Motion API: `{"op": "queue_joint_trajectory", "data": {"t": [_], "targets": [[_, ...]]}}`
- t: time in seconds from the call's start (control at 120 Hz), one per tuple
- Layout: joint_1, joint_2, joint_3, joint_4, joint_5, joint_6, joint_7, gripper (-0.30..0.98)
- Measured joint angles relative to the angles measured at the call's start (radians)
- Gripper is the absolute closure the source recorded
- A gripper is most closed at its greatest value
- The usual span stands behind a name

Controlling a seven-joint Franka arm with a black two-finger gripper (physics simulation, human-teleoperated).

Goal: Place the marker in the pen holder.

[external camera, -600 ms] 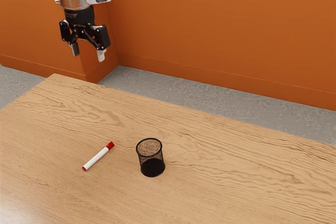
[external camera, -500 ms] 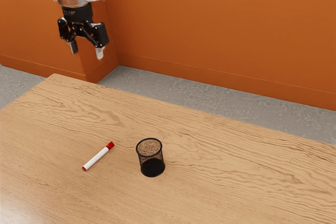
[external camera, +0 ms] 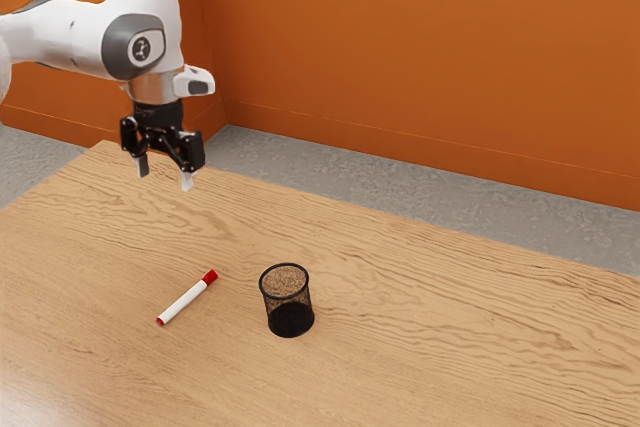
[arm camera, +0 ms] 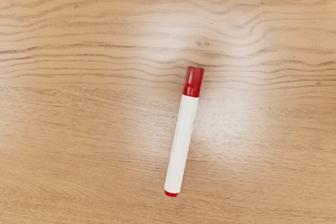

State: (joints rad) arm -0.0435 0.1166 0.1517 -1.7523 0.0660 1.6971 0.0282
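Observation:
My gripper (external camera: pixel 165 179) hangs above the table in the exterior view, open, with nothing between its two separated fingers. Lying flat on the wood is a white marker (external camera: pixel 186 301) with a red cap and a red end; the gripper is well above it. The same marker (arm camera: pixel 182 140) appears beneath my hand in the wrist view. A black mesh pen holder (external camera: pixel 289 307) stands upright beside the marker, toward the exterior view's right, apart from it. Only table surface is visible through its open top.
The wooden table (external camera: pixel 450 317) extends beneath the marker and pen holder. Past its far edge are a grey floor (external camera: pixel 400 179) and an orange wall (external camera: pixel 420 47).
My gripper has come down a good way toward the table and is still open. The marker and the pen holder have not moved.

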Motion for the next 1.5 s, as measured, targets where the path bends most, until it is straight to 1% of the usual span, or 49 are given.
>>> {"op": "queue_joint_trajectory", "data": {"t": [0.142, 0.25, 0.333, 0.425, 0.5, 0.6, 0.683, 0.783, 0.9, 1.008, 1.15, 1.267, 1.5], "targets": [[-0.005, 0.066, 0.013, -0.03, -0.002, 0.08, 0.01, 0.0], [-0.006, 0.081, 0.026, -0.09, -0.006, 0.152, 0.018, 0.0], [-0.004, 0.076, 0.034, -0.191, -0.006, 0.262, 0.016, 0.0], [-0.005, 0.043, 0.033, -0.347, -0.004, 0.422, 0.0, 0.0], [-0.005, 0.034, 0.032, -0.414, 0.003, 0.521, -0.012, 0.0], [-0.005, 0.045, 0.029, -0.462, 0.018, 0.619, -0.023, 0.0], [-0.005, 0.048, 0.028, -0.495, 0.035, 0.717, 0.001, 0.0], [-0.005, 0.059, 0.018, -0.513, 0.044, 0.782, 0.024, 0.0], [-0.006, 0.078, 0.016, -0.516, 0.043, 0.793, 0.049, 0.0], [-0.006, 0.1, 0.016, -0.51, 0.019, 0.778, 0.069, 0.0], [-0.005, 0.113, 0.015, -0.507, 0.006, 0.759, 0.09, 0.0], [-0.004, 0.154, 0.015, -0.469, -0.001, 0.745, 0.104, 0.0], [-0.005, 0.163, 0.015, -0.455, -0.015, 0.725, 0.123, 0.11]]}}
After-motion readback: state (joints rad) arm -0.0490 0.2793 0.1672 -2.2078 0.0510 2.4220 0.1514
